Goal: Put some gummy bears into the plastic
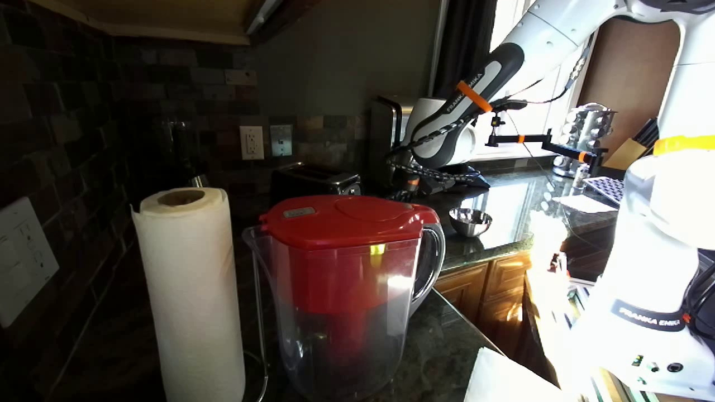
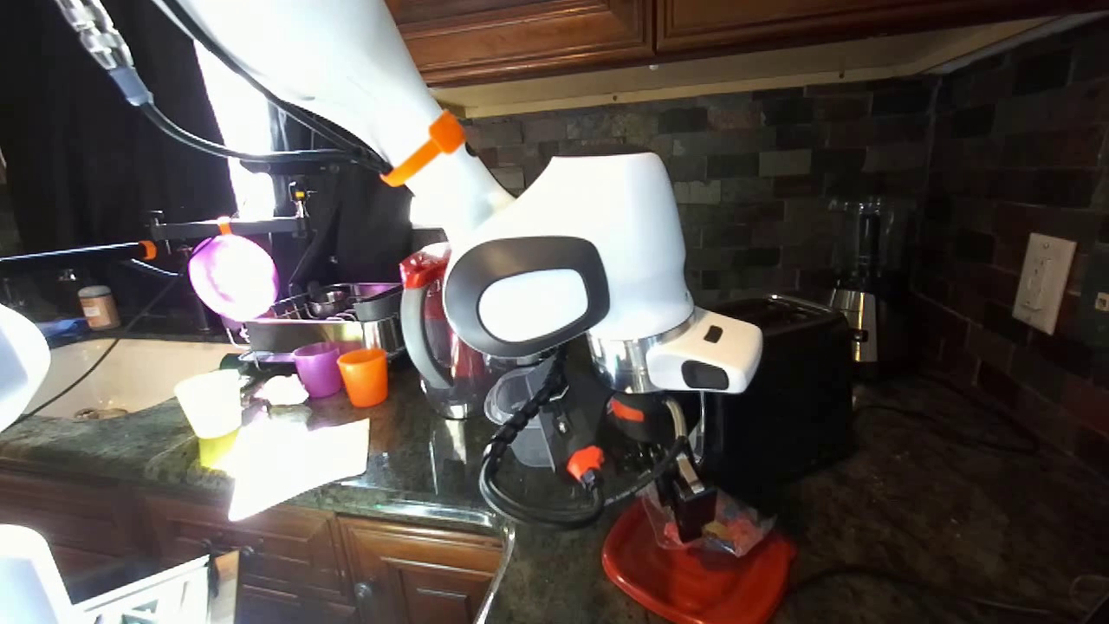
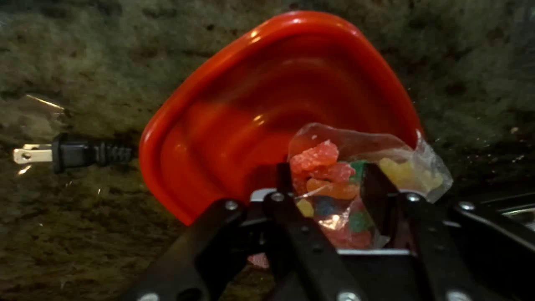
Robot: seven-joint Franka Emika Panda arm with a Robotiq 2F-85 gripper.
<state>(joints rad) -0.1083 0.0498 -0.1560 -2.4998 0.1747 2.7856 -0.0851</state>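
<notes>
Between the jaws of our gripper (image 3: 326, 175), part-way apart, we see the clear plastic bag (image 3: 355, 140) of gummy bears (image 3: 315, 155); can't tell if it's gripped. Its film looks thin, crinkled & shiny; the candy's lumpy w/ a sugary-looking coat, in red, orange, yellow, green & dk blue. Bag's over the glossy, round-cornered red tray (image 3: 334, 96), partly past its rim; below, we've a mottled bench (image 3: 83, 234) w/ a blk plug (image 3: 77, 152) just beside the tray.

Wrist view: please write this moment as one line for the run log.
gripper: jaws either side of part of gummy bag, grip unclear | gummy bag: partly over red dish | plug: beside red dish
</notes>
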